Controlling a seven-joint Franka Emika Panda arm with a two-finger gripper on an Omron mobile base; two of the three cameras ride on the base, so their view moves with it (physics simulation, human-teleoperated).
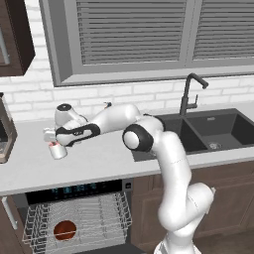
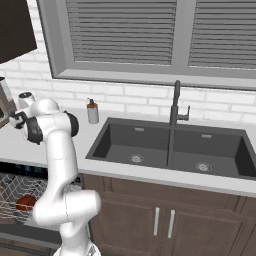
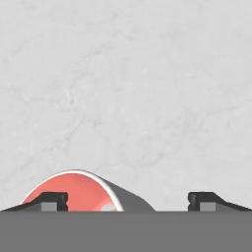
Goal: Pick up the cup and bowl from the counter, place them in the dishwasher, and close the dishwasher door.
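The cup, a small grey-white cylinder with a red inside, stands tilted on the counter at the left. My gripper reaches down onto it, open. In the hand view the cup sits low and left between the fingertips, its red mouth under the left one, with the gripper wide around it. The reddish-brown bowl lies in the white wire rack of the dishwasher, which stands open below the counter. The bowl also shows in the right base view. The dishwasher door lies flat below the rack.
A dark double sink with a black faucet lies to the right of the arm. A soap dispenser stands by the back wall. A dark appliance sits at the counter's far left. Brown cabinets run below.
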